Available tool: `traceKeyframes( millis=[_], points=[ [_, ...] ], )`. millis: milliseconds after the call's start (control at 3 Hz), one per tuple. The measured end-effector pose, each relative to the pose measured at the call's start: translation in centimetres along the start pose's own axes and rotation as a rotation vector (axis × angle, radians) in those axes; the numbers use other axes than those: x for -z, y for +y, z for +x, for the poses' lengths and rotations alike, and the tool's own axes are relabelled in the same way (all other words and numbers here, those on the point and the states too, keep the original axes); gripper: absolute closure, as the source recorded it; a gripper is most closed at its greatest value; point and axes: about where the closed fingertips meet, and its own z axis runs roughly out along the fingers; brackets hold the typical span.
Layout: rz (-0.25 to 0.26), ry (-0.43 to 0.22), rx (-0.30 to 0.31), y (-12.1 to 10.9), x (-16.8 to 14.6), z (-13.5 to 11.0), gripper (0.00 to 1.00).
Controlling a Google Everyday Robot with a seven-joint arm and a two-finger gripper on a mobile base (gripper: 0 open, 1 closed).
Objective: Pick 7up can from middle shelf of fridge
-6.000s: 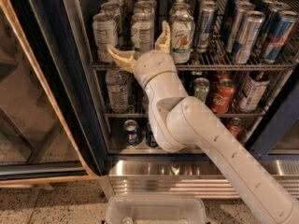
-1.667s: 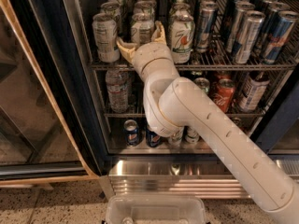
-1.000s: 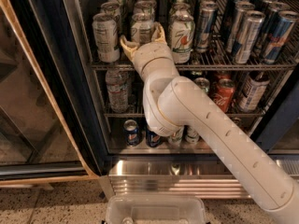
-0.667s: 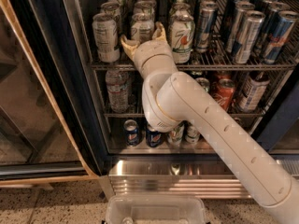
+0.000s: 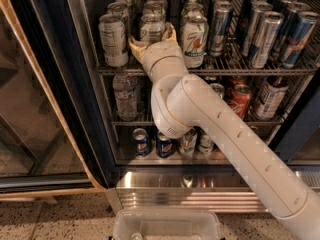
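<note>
Reach made, grasp not yet closed.
The gripper (image 5: 152, 40) straddles the can just left of the 7up can (image 5: 151, 27) at the front edge of the middle shelf (image 5: 240, 70), fingers apart; clamping, lifting and withdrawing from the fridge (image 5: 47, 54) remain.

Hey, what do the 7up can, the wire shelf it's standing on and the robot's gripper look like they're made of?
7up can: thin metal, likely aluminium, printed white and green, with a bare silver top. Middle shelf: shiny wire grid with a flat front rail, steel by the look. Gripper, up at the front-row can left of the 7up can: matte cream, probably plastic.
</note>
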Motion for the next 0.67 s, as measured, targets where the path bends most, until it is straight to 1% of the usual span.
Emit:
traceKeyframes(
  millis=[333,667],
  points=[
    [0.0,0.001,-0.001,-0.01,-0.05,0.04,0.53],
    [0.001,0.006,-0.005,-0.01,-0.09,0.18,0.78]
  ],
)
